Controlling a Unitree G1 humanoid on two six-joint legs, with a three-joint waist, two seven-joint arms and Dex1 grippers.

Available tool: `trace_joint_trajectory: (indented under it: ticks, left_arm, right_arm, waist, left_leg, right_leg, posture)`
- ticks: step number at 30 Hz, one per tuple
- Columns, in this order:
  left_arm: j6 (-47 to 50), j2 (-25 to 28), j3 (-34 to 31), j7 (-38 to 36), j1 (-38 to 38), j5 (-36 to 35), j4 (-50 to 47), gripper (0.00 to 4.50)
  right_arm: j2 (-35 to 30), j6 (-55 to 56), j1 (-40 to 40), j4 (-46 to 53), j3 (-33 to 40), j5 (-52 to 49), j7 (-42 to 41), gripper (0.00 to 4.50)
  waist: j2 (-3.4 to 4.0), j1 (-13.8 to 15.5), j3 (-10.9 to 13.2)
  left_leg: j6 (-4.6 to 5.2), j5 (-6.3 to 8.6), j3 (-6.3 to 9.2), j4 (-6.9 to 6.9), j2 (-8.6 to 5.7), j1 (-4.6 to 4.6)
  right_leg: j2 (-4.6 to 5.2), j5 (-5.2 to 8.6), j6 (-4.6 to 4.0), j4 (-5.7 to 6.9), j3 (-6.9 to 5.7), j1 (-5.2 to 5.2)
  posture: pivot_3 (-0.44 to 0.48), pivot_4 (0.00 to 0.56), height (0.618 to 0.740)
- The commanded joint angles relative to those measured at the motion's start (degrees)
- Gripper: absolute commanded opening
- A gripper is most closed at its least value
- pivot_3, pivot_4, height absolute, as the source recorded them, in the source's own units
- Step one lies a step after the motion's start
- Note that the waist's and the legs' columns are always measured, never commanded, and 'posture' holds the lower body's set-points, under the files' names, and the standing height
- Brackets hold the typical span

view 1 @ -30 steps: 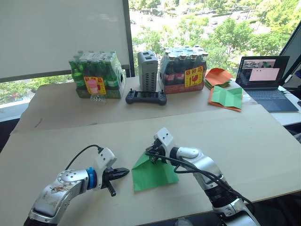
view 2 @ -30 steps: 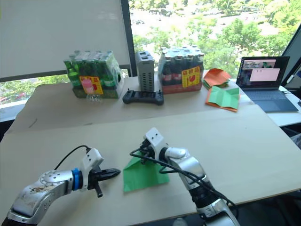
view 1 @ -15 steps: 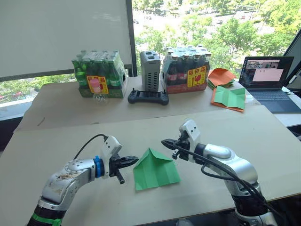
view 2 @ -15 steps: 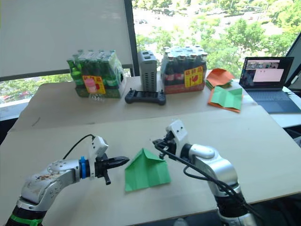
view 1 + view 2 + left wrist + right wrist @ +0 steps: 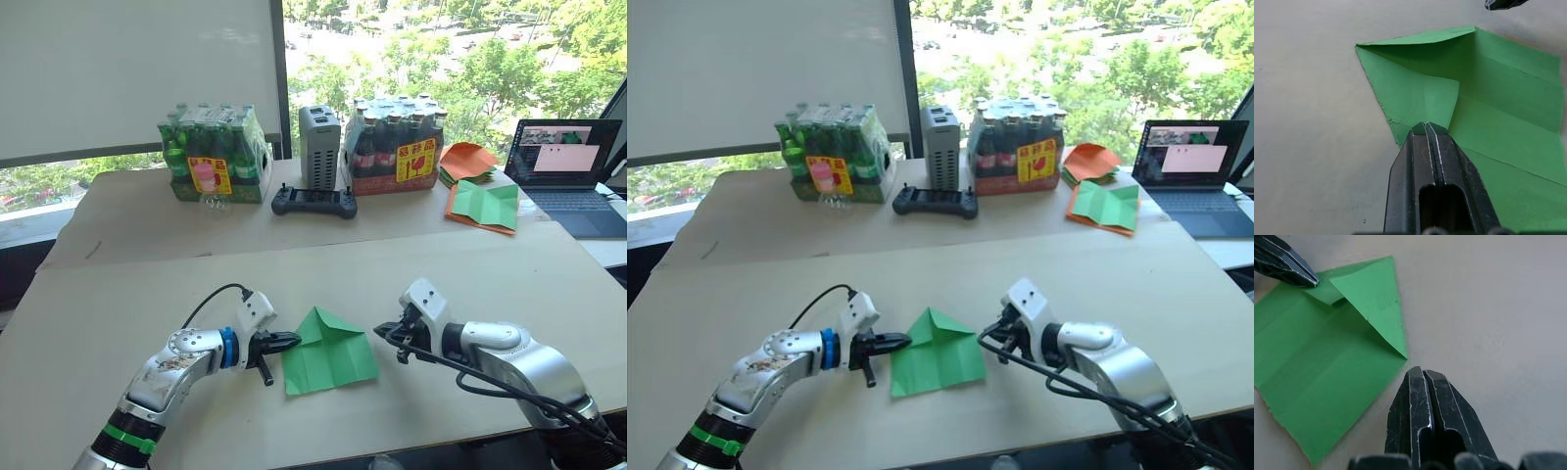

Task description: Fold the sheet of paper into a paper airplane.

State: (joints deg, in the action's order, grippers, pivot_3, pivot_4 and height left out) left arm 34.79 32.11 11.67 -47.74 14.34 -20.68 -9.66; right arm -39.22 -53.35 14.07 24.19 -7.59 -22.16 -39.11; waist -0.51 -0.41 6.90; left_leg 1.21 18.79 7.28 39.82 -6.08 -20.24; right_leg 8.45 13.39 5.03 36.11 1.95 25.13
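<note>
- Green paper [image 5: 331,350] lies flat on the near part of the table [image 5: 137,284], between the two hands; its two far corners are folded in to a point, with creases across the rest.
- Left hand [image 5: 292,341] has its fingers pressed together with nothing between them; the tip rests at the paper's left edge, by the folded flap.
- Right hand [image 5: 380,332] is likewise closed and empty, its tip just beside the paper's right corner and not on it.
- Farther back on the table stand a pack of green bottles [image 5: 211,154], a grey box [image 5: 318,147] and a pack of dark bottles [image 5: 397,144], with a black controller [image 5: 313,202] in front of the box.
- At the far right lie a green sheet on orange paper [image 5: 484,206], an orange pile [image 5: 463,160] and an open laptop [image 5: 566,162].
</note>
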Motion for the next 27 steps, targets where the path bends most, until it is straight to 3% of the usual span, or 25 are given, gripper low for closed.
trace_joint_trajectory:
  ticks: [1, 7, 20, 27]
  left_arm:
    - [-0.6, -0.4, 1.1, -0.3, -0.2, 1.1, 0.2, 0.02]
    - [-0.7, 0.0, 1.3, -0.8, -0.2, 1.6, 0.1, 0.02]
    - [-0.3, 0.2, 1.4, -1.6, 0.4, 2.3, 0.4, 0.02]
    - [-0.5, 0.4, 1.6, -2.2, 0.6, 2.9, 0.6, 0.02]
  right_arm:
    - [-2.6, -1.7, -1.5, 3.2, 0.2, -1.5, -2.2, 0.0]
    - [-7.1, -2.5, -7.3, 6.6, -1.5, -3.6, -5.6, 0.0]
    - [5.6, -0.8, -8.5, 6.4, 3.4, -7.8, -0.7, 0.0]
    - [11.5, 0.6, -5.3, 5.1, 4.5, -9.9, 1.0, 0.0]
  waist:
    - [0.0, 0.2, 0.0]
    - [-0.02, 0.9, 0.0]
    - [-0.09, 0.9, 0.0]
    - [-0.09, 0.9, 0.0]
  left_leg:
    - [0.0, 0.0, 0.0, 0.0, 0.0, 0.0]
    - [0.04, 0.02, 0.01, 0.01, 0.02, 0.02]
    - [0.04, 0.02, 0.0, 0.01, 0.03, 0.06]
    - [0.03, 0.02, 0.0, 0.02, 0.02, 0.06]
  right_leg:
    - [0.0, 0.0, 0.0, 0.0, 0.0, 0.0]
    - [0.0, 0.0, 0.0, -0.03, -0.03, -0.05]
    - [-0.02, 0.0, 0.0, 0.0, 0.01, -0.07]
    - [-0.02, 0.0, 0.0, 0.0, 0.0, -0.06]
  posture:
    - [0.0, 0.15, 0.735]
    - [0.0, 0.15, 0.735]
    - [0.0, 0.15, 0.735]
    - [0.0, 0.15, 0.735]
